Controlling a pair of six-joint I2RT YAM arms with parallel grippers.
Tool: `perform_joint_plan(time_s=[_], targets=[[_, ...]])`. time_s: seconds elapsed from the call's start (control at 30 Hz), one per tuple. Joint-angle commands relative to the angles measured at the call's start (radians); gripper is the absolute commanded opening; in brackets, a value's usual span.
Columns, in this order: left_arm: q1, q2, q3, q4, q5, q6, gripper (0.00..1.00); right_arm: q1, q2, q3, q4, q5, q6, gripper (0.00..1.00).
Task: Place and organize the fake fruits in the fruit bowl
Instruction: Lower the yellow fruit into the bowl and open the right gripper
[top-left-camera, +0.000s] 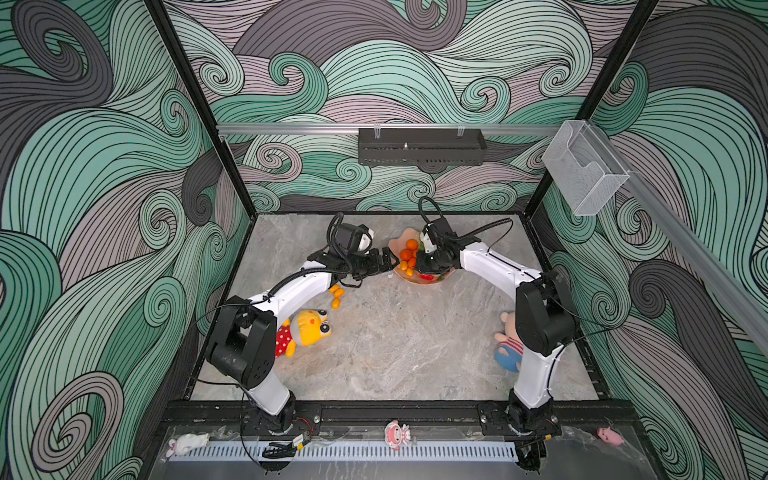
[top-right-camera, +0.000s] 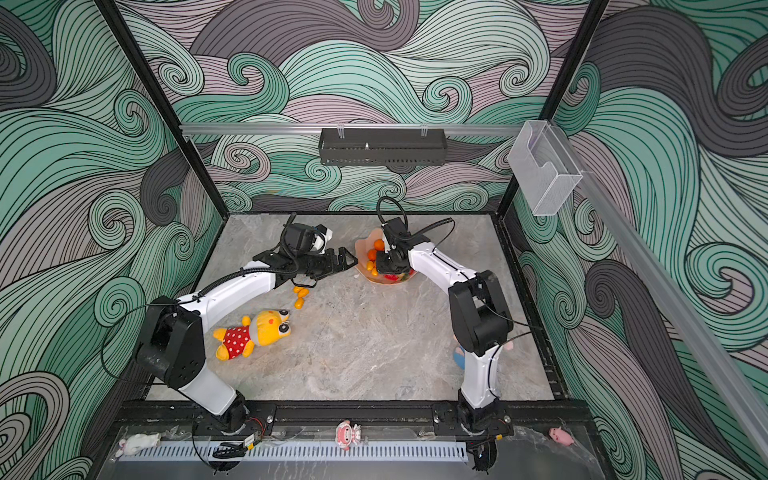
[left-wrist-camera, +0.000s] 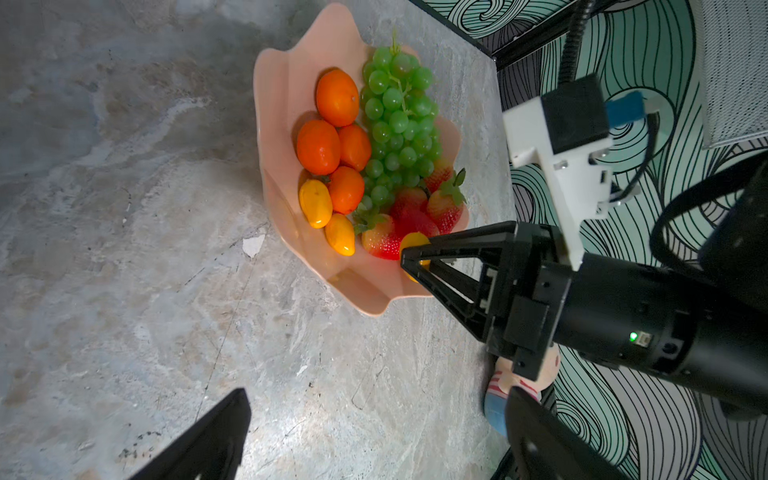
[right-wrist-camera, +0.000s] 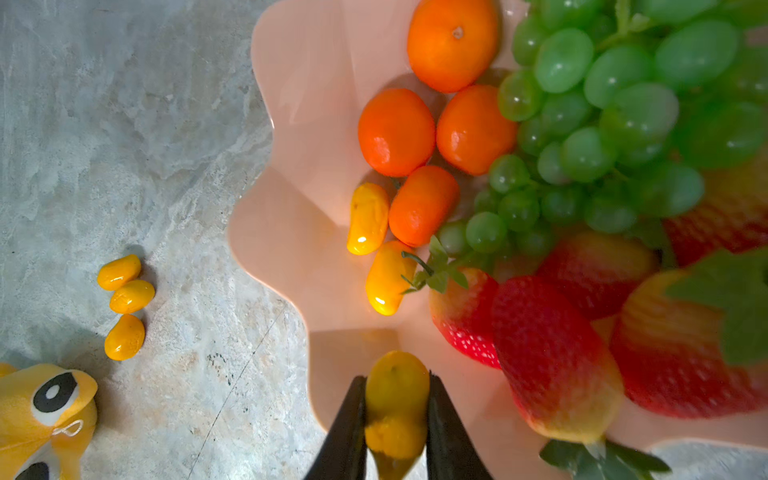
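Grey marbled tabletop (top-left-camera: 395, 353), swirl-print walls (top-left-camera: 415, 83). Left of the right gripper (right-wrist-camera: 397, 378): three kumquats (right-wrist-camera: 126, 305) loose, yet to place; left gripper (top-left-camera: 390, 261) spread wide, empty. Right gripper clamped on a fourth kumquat (right-wrist-camera: 397, 399) over the fruit bowl (right-wrist-camera: 291, 124) rim. Ahead, already in: tangerines (right-wrist-camera: 397, 133), grape bunch (right-wrist-camera: 602, 104), strawberries (right-wrist-camera: 552, 353), two kumquats (right-wrist-camera: 368, 218).

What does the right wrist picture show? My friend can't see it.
The right gripper pinches a yellow kumquat at the rim of the peach-pink fruit bowl. Inside lie four tangerines, a green grape bunch, strawberries and two kumquats. Three more kumquats sit on the table by a yellow plush toy.
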Motion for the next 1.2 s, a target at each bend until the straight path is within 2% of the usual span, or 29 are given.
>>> perform_joint_plan(time_s=[0.0,0.37,0.63,0.93,1.17], targets=[[-0.005,0.024,0.031,0.035,-0.011,0.002,0.99,-0.005,0.037,0.048,-0.035,-0.027,-0.032,0.21],[-0.005,0.028,0.03,0.02,-0.035,0.021,0.99,-0.004,0.125,0.111,-0.076,-0.026,-0.036,0.23],[-0.005,0.016,0.03,0.016,-0.031,0.03,0.98,-0.005,0.13,0.119,-0.077,-0.026,-0.035,0.29],[-0.006,-0.022,0.021,-0.01,-0.037,0.035,0.99,-0.004,0.077,0.106,-0.08,-0.012,-0.038,0.33],[-0.006,-0.123,-0.002,-0.083,-0.062,0.069,0.98,0.006,-0.057,0.008,0.002,-0.028,-0.028,0.36]])
